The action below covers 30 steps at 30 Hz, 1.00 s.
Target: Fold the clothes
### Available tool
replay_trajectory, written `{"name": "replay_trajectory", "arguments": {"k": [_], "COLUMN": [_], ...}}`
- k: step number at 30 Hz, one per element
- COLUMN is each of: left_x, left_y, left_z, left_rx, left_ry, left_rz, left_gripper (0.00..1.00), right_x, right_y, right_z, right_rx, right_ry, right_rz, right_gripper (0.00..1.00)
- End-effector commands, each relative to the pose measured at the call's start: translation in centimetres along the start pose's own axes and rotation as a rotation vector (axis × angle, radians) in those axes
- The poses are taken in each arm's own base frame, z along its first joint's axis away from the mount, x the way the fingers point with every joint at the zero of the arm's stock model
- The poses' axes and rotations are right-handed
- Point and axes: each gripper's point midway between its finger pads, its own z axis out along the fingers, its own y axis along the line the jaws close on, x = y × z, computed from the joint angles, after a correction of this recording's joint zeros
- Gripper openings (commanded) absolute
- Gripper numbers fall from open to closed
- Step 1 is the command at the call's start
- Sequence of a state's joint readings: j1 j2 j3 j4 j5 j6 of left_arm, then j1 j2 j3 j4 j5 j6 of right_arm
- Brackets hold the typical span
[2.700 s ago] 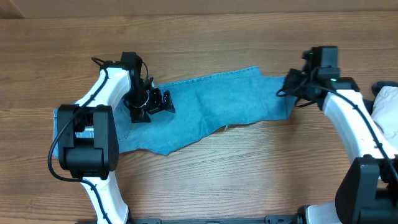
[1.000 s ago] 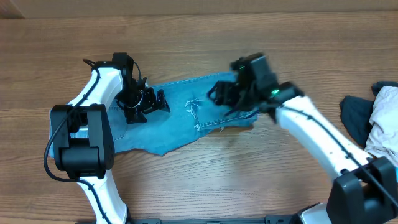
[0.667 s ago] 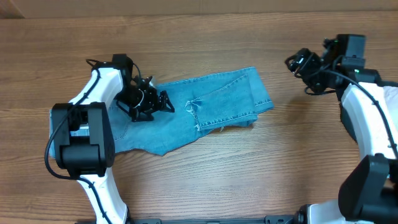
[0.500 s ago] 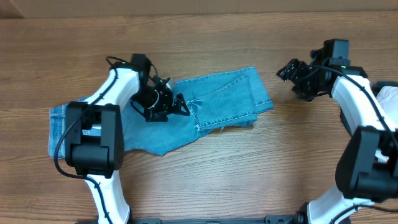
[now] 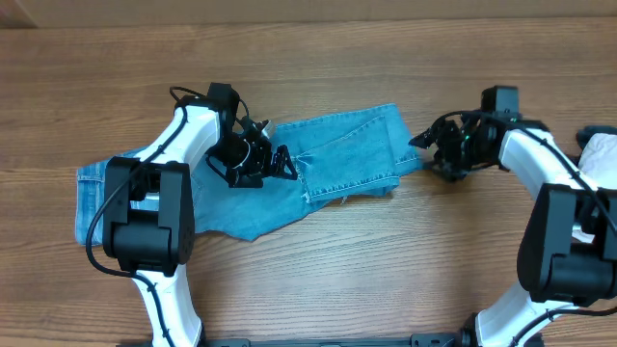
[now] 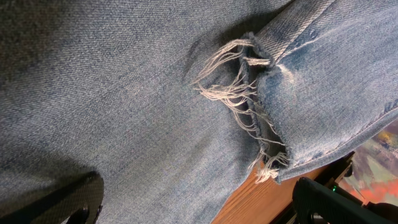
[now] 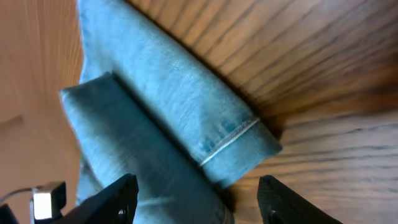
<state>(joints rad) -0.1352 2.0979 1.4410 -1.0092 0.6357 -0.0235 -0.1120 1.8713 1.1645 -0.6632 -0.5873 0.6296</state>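
Note:
The clothes, light blue jeans (image 5: 337, 154), lie across the table's middle with one leg folded back to the left. The frayed hem (image 5: 305, 179) rests on top of them. My left gripper (image 5: 281, 164) hovers open just left of that hem. In the left wrist view denim fills the frame, with the frayed hem (image 6: 249, 106) ahead of the left gripper (image 6: 199, 211). My right gripper (image 5: 424, 146) is at the hem of the leg not yet folded. In the right wrist view this hem lies between the spread fingers (image 7: 112, 199) of the right gripper (image 7: 199, 205), which do not pinch it.
A white cloth (image 5: 603, 159) lies at the table's right edge behind my right arm. Bare wooden tabletop (image 5: 386, 270) surrounds the jeans at the front and back.
The right gripper carried one leg end leftward over the jeans, let go, pulled back to the right, and now moves in to the hem of the unfolded leg. The left gripper moved right toward the frayed hem.

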Motion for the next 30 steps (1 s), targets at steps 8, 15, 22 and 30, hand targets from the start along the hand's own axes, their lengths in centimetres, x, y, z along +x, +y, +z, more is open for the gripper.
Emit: {"name": "replay_trajectory", "arguments": {"k": [8, 15, 22, 30], "left_x": [0.1, 0.1, 0.1, 0.1], "left_y": [0.4, 0.4, 0.9, 0.9], "left_z": [0.5, 0.5, 0.5, 0.5], "left_rx": [0.008, 0.007, -0.019, -0.018], "left_ry": [0.015, 0.015, 0.015, 0.015], "left_rz": [-0.022, -0.022, -0.023, -0.022], "left_gripper": [1.00, 1.00, 1.00, 1.00], "right_x": [0.2, 0.1, -0.6, -0.9], "right_y": [-0.1, -1.0, -0.4, 0.1], "right_z": [0.9, 1.8, 1.8, 2.2], "right_rx": [-0.036, -0.031, -0.057, -0.042], "right_ry": [-0.013, -0.041, -0.068, -0.105], "right_rz": [0.044, 0.051, 0.025, -0.007], "right_gripper": [0.67, 0.67, 0.67, 0.67]}}
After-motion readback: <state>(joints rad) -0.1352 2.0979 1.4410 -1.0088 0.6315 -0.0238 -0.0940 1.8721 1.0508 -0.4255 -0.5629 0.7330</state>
